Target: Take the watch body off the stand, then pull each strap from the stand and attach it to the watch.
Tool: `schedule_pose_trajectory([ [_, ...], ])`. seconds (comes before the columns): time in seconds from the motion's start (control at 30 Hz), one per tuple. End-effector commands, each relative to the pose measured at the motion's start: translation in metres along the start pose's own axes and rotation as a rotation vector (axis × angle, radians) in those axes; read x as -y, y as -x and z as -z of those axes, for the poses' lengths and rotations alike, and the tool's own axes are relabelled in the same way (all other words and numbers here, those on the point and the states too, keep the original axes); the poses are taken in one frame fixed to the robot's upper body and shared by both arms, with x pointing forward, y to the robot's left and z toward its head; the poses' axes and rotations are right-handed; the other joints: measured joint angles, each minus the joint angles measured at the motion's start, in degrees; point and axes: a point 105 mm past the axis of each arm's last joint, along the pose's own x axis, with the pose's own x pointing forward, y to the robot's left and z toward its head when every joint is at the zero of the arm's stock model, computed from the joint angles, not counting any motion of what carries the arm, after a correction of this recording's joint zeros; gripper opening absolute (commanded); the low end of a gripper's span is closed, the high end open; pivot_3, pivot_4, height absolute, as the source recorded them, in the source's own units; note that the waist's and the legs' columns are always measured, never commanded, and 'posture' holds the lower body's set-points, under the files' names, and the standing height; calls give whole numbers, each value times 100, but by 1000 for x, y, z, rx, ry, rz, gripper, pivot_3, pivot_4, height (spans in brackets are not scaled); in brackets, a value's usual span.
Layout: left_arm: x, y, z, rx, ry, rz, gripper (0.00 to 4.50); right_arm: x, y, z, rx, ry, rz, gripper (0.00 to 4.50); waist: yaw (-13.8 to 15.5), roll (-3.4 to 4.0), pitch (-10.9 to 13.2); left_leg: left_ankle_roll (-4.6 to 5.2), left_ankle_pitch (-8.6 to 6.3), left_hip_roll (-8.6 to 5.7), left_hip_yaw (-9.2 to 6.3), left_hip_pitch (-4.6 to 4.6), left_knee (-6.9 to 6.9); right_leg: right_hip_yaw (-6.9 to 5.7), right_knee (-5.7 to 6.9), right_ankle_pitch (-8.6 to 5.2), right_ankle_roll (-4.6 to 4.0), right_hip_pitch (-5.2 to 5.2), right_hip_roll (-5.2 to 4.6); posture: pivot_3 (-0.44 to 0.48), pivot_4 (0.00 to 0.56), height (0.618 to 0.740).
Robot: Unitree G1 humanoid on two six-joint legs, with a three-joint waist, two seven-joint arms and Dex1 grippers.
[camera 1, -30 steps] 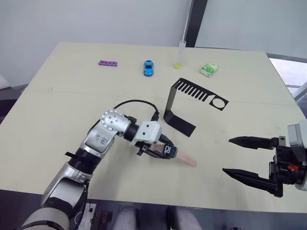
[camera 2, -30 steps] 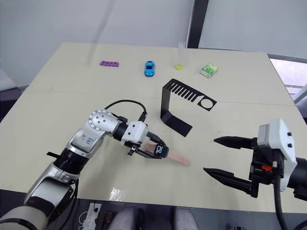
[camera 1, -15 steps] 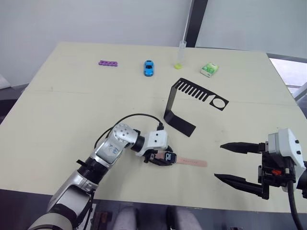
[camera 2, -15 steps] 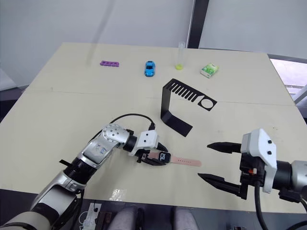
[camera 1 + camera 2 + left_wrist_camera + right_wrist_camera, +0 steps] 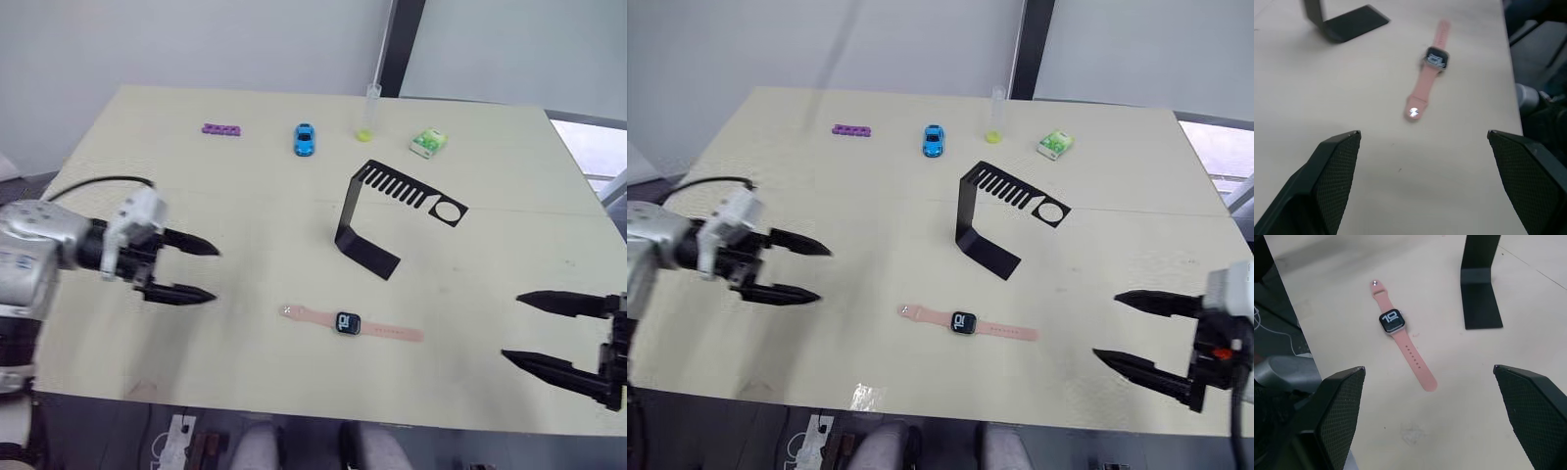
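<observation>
The table [image 5: 118, 157] is seen to span nearly the whole head frame, and its near edge runs along the bottom, close below the assembled watch. The stand [image 5: 377, 220] sits just right of centre, upright on its base, with its comb-slotted arm and ring hole bare; nothing hangs from it. The left gripper [image 5: 201, 270] is held at the left edge of the frame with its 2 fingers spread wide and nothing between them. The right gripper [image 5: 527, 328] is held at the lower right, likewise spread wide and empty. Both are well apart from the watch.

The 2 straps [image 5: 387, 331] are laid flat in 1 line at lower centre of the frame, 1 on each side of the watch body [image 5: 347, 322], which is seen face up with light digits showing. Both straps appear joined to the case, so the task is judged essentially done.

From here, the main risk is judged to be a careless sweep of either arm: the watch could be knocked towards the near table edge and dropped. Whether each strap is fully latched cannot be told, so a strap could slide out if the watch were lifted by 1 band. The stand could also be tipped by a passing finger.
</observation>
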Motion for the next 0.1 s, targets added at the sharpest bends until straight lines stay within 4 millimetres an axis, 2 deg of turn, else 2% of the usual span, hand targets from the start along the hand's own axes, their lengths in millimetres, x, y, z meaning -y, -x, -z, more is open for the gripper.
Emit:
schedule_pose_trajectory([
  [0.03,-1,26,-3,17,-22,-12,4470,4,11,-9,-1,55,16,4500,-3,0,0,1,0,0,-1,-2,0,0,0,0,0,-1,0,0,150,740],
  [0.1,-5,30,-4,15,-41,-30,4470,8,14,-10,2,64,24,4500,-9,-3,2,1,-1,2,-1,-3,-1,-1,0,0,-1,-4,1,0,150,740],
])
